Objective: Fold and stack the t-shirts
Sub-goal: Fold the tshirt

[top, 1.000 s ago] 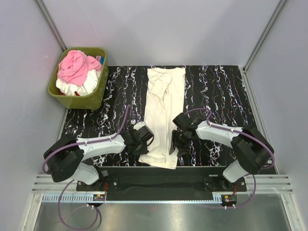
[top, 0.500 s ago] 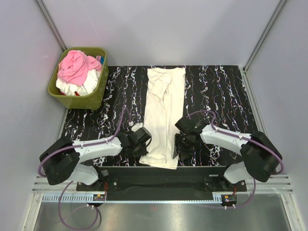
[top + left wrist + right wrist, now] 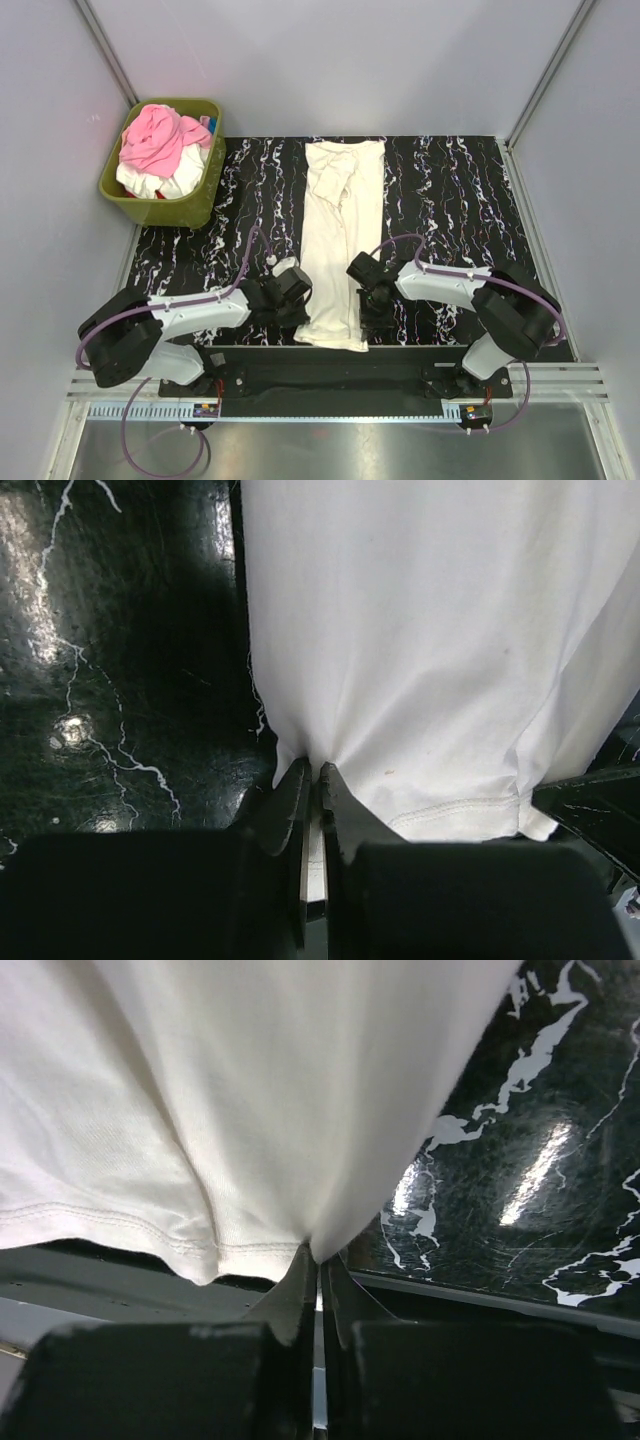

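Cream cotton, soft and light, the folded short-sleeved t-shirt [image 3: 343, 220] lies lengthwise on the black marbled surface [image 3: 460, 190], my left jaws and right jaws each pinching a near hem corner, a sound hold, I judge, though it will sag between them.

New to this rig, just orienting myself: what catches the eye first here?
A cream t-shirt lies as a long narrow strip down the middle of the black marbled table. At its near hem the left hand and right hand are each shut on a corner. At the far left, an olive-green basket holds crumpled pink and white shirts.
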Action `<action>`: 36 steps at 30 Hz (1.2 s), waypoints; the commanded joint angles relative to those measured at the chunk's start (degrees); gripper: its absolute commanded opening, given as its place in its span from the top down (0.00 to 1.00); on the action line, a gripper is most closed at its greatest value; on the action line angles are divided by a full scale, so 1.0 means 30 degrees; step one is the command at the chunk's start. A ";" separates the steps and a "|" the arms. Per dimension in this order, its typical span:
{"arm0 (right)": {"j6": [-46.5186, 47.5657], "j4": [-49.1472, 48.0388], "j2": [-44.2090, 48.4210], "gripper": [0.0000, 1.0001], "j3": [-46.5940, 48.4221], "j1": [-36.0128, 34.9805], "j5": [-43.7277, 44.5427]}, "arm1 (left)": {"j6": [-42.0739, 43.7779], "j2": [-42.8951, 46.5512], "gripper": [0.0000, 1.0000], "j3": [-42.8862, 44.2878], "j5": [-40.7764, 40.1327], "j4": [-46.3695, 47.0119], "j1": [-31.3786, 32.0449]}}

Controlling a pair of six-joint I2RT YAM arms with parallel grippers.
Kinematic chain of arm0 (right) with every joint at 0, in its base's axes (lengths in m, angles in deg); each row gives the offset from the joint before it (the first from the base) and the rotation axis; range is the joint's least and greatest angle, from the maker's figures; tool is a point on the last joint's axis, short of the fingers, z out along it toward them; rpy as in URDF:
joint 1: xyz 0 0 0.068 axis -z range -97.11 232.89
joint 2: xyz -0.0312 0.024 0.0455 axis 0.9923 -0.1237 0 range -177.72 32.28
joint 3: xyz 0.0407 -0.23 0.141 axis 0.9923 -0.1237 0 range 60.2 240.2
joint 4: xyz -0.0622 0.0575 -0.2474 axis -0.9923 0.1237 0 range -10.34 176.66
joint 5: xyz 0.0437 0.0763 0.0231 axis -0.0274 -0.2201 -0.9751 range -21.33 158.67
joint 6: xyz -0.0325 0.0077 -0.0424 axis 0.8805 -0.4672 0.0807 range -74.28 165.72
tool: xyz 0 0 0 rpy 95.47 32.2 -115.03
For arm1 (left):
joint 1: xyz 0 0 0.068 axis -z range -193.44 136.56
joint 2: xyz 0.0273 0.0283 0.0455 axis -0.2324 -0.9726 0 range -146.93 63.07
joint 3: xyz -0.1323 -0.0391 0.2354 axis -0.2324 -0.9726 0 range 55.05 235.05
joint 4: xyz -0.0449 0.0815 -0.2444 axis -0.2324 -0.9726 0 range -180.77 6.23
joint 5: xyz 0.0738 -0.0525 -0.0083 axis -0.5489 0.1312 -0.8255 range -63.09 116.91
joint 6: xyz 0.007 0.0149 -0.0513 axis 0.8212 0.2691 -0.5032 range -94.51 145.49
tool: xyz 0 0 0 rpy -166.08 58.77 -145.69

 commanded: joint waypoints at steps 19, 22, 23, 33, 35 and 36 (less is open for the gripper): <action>-0.0879 0.0268 0.2502 1.00 -0.2015 -0.0143 0.1785 | -0.2067 0.7205 0.36 -0.2246 -0.1170 -0.3971 0.0811; -0.0878 0.0415 0.2765 1.00 -0.2102 -0.0143 0.1874 | -0.2097 0.7616 0.33 -0.1514 -0.1522 -0.3971 0.1104; -0.0908 0.0415 0.2882 1.00 -0.2132 -0.0143 0.1903 | -0.2097 0.7675 0.32 -0.1423 -0.1668 -0.3971 0.1163; -0.0908 0.0445 0.3206 1.00 -0.2308 -0.0114 0.2049 | -0.2213 0.6336 0.32 -0.2971 -0.0676 -0.0408 0.1515; -0.0879 0.0502 0.3118 1.00 -0.2250 -0.0143 0.2108 | -0.2477 0.5396 0.39 -0.3296 0.0144 0.0419 0.1544; -0.0850 0.0590 0.3118 1.00 -0.2162 -0.0143 0.2166 | -0.2710 0.4521 0.41 -0.3588 0.0437 0.1468 0.1602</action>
